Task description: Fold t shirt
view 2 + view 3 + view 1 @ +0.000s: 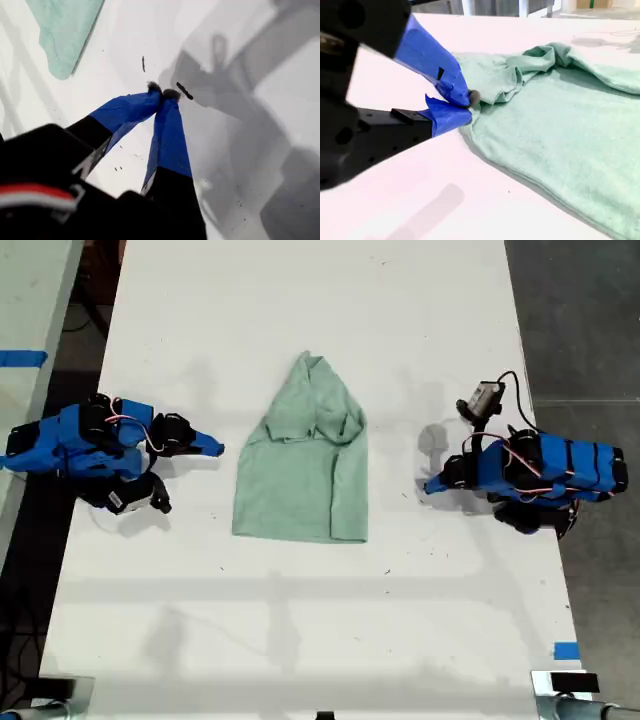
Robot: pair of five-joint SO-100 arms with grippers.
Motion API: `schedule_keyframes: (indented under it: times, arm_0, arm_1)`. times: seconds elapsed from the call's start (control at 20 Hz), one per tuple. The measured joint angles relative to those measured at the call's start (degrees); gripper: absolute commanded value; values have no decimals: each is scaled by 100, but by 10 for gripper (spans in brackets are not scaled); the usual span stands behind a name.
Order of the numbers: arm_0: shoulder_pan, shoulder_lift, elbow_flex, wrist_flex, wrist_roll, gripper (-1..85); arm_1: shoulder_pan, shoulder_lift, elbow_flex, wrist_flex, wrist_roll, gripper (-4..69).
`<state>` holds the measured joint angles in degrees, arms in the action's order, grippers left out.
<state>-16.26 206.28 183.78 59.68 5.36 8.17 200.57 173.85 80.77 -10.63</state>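
Both end effectors closed, nothing gripped.
First end effector [162, 92] is seen shut, tips together, over bare desk [300, 620], apart from the t shirt [300, 475]. Second end effector [467, 102] is shut just beside the shirt's edge. The shirt is laid partly folded mid-desk between the arms.

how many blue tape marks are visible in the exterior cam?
2. One blue tape strip lies on the neighbouring surface at the exterior view's left edge; another blue tape piece sits near the white table's lower right corner. Others may lie out of frame.
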Motion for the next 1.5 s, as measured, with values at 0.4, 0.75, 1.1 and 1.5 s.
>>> schedule_keyframes:
  times: [0.4,0.75,1.1,1.5]
  arm_0:
    - [-35,-4307,-3428,-70,589,32]
    - [369,-10037,-6451,396,923,106]
    - [369,-10854,-6319,9,422,120]
    - [483,-11206,-6381,-18,-413,0]
  arm_1:
    - [26,0,0,0,35,10]
    - [26,0,0,0,35,11]
    - [26,0,0,0,35,11]
    - [26,0,0,0,35,11]
